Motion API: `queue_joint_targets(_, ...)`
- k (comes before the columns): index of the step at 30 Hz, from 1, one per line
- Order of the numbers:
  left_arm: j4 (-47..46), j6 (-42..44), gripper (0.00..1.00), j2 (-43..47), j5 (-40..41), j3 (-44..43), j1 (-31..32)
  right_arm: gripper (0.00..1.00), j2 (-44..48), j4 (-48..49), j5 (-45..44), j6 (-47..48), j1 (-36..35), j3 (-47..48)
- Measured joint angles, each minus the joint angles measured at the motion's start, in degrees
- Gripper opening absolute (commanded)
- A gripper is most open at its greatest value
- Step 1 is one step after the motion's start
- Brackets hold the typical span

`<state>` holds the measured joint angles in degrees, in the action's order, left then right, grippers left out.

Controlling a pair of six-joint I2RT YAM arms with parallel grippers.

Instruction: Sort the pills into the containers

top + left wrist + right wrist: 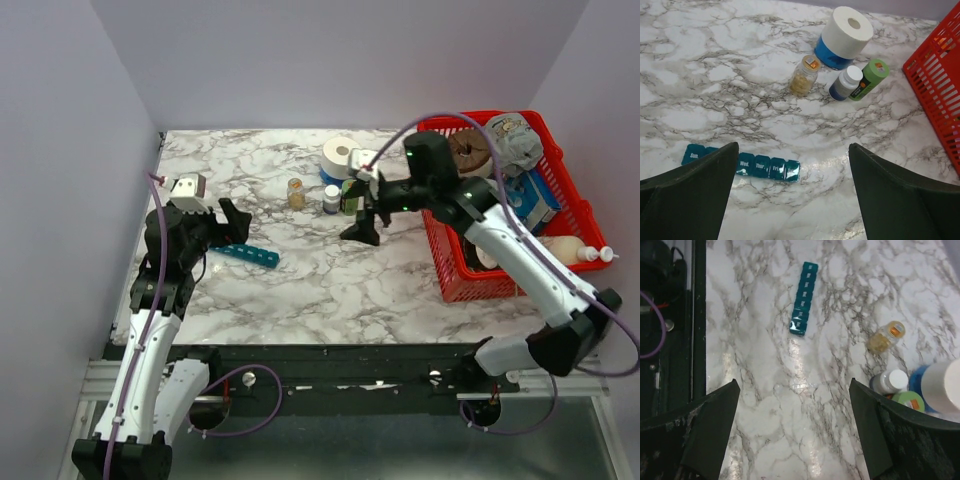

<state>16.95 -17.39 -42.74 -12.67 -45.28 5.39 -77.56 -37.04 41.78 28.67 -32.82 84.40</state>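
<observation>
The teal pill organizer (246,254) lies flat on the marble table at the left, lids shut, with day labels showing in the left wrist view (769,167); it also shows in the right wrist view (804,298). My left gripper (232,219) is open and empty, hovering well above and behind it. An amber bottle (296,193) with yellowish pills, a white-capped bottle (331,199) and a green bottle (349,197) stand at the back centre. My right gripper (364,226) is open and empty above the table, next to the green bottle.
A white tape roll on a blue base (343,155) stands behind the bottles. A red mesh basket (463,270) full of items sits at the right. A white squeeze bottle lies at the basket's right edge. Grey walls enclose the table.
</observation>
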Motion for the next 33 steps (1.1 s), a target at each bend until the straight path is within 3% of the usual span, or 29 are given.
queue_joint_targets(6, 3.4, -1.6, 0.99, 2.0, 6.5, 0.1, 0.0, 1.0, -16.3, 1.9, -6.1, 5.6, -12.4, 6.1)
queue_joint_targets(14, 8.8, -1.0, 0.99, 5.1, 22.4, 0.0, 0.0, 1.0, -35.0, 8.8, -17.9, 8.5, -20.6, 10.7)
queue_joint_targets(20, 7.6, -0.8, 0.99, 11.7, 30.8, 2.1, 0.0, 0.99, -44.3, 12.1, -22.5, 7.9, -22.2, 18.7)
queue_joint_targets(33, 7.5, 0.2, 0.99, 15.6, 41.4, 2.3, 0.0, 0.91, -54.9, 13.4, -26.9, 3.3, -23.4, 24.2)
